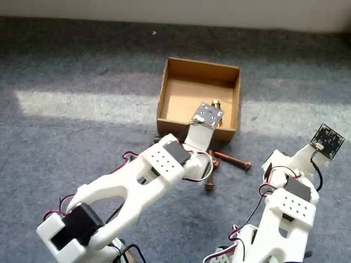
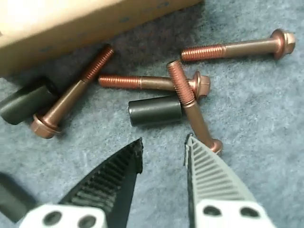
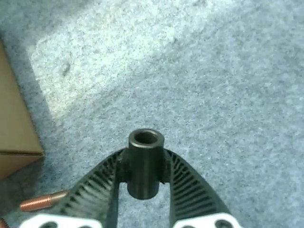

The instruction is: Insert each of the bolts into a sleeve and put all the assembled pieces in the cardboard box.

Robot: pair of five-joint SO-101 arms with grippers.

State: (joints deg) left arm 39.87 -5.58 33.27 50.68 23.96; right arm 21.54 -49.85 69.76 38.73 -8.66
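Beside the cardboard box (image 1: 203,67), on the grey table (image 1: 82,66), four copper bolts (image 2: 152,82) and three black sleeves are lying loose. The left fingers (image 2: 133,159) are hanging released just short of them. The nearest bolt (image 2: 192,109) is lying with its head just beside one fingertip, its long axis pointing away toward the box, its shank crossing another bolt. A sleeve (image 2: 155,110) is lying crosswise ahead of the gap. The right fingers (image 3: 114,171) are clenching a fourth sleeve (image 3: 146,139), bore open, over bare table, with free room around. The left arm is sitting nearer the bolts.
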